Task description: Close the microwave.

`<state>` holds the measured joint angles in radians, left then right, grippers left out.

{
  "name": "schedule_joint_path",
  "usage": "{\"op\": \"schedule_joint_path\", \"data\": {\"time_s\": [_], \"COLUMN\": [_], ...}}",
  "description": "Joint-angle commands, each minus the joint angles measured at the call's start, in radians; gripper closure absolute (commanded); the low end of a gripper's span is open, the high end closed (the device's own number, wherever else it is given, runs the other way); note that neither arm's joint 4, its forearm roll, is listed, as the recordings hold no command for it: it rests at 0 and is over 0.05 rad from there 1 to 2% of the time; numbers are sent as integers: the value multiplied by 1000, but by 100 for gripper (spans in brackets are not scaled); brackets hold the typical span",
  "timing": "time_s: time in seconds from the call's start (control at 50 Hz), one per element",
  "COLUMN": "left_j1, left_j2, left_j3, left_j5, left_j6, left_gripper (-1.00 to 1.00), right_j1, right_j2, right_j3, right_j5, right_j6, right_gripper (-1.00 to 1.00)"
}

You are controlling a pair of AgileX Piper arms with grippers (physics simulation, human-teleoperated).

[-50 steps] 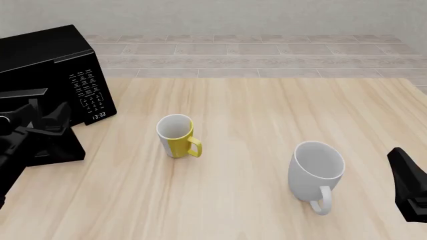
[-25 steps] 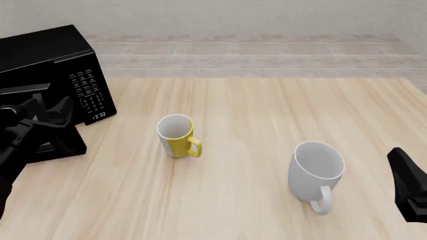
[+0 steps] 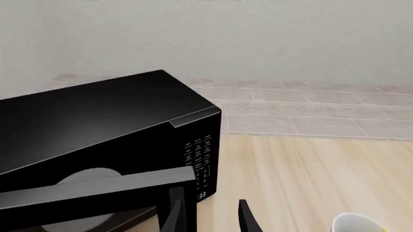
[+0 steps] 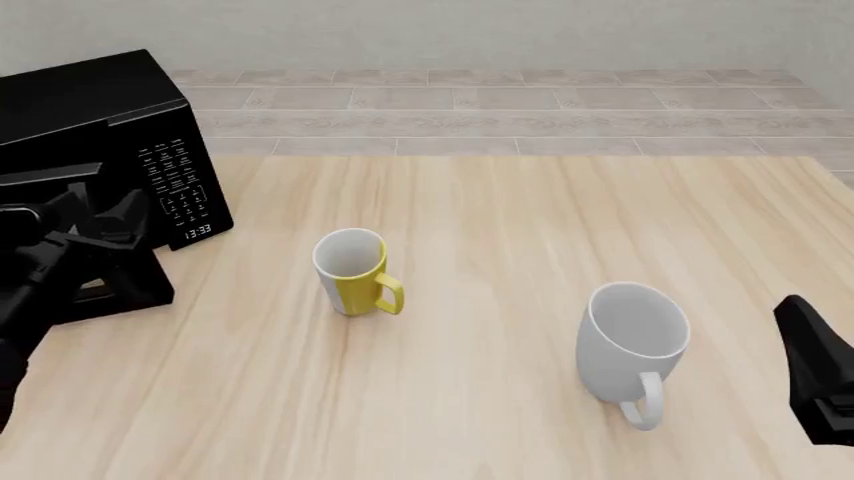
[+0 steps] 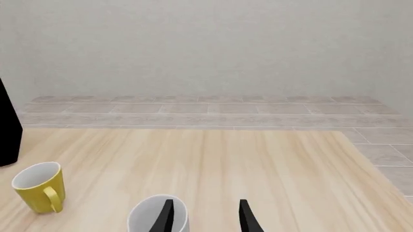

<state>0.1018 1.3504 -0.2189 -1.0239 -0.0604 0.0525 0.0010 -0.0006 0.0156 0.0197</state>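
Both left fingers point(image 3: 246, 217) beside microwave point(image 3: 103, 130) door point(image 3: 96, 193)

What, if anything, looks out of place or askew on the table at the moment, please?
Only the microwave: its door stands ajar, showing the turntable inside, with the left claw at its edge. The yellow mug and white mug stand upright.

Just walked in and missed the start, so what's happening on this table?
Two robot arms work at a wooden table. The left gripper is at the open door of a black microwave on the table's left side, apparently to push it shut; the door is not closed yet. The right gripper hangs open near the table's right edge, holding nothing. A yellow mug and a white mug stand upright, untouched.
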Motion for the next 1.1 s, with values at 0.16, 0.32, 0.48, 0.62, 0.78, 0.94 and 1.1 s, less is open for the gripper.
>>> {"op": "schedule_joint_path", "data": {"time_s": [0.16, 0.32, 0.48, 0.62, 0.78, 0.94, 1.1], "left_j1": [52, 61, 64, 67, 67, 67, 71], "left_j2": [97, 86, 60, 76, 86, 106, 123], "left_j3": [-1, -10, -20, -29, -40, -46, -54], "left_j5": [83, 101, 135, 134, 141, 135, 129], "left_j6": [22, 14, 14, 24, 19, 17, 16], "left_gripper": [-100, -100, -100, -100, -100, -100, -100], "right_j1": [3, 4, 4, 7, 10, 14, 14], "right_j2": [0, 0, 0, 0, 0, -1, 0], "right_j3": [0, 0, 0, 0, 0, 0, 0], "right_j5": [-3, -3, -3, -3, -5, -8, -6], "right_j6": [2, 3, 5, 4, 4, 5, 4], "right_gripper": [-100, -100, -100, -100, -100, -100, -100]}}
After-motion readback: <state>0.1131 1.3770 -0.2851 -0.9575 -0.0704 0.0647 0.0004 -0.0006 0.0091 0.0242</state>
